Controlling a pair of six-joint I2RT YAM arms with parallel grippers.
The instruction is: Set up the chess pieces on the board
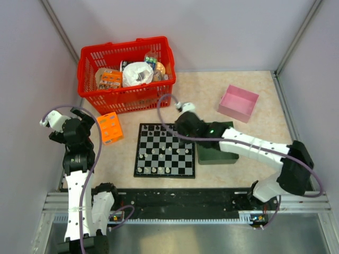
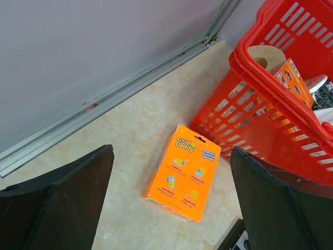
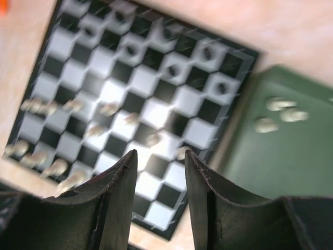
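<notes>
Beneath our right claw (image 3: 161, 156), slightly parted and empty, the board (image 3: 190, 99) holds many chess pieces (image 3: 131, 119). To its right several wait in the tray (image 3: 291, 172); we judge it nearly done.

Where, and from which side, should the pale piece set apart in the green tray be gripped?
Likely across its body, from above: the pale piece sits inside the green tray, whose walls would block sideways jaws; its two neighbours are clear.
</notes>
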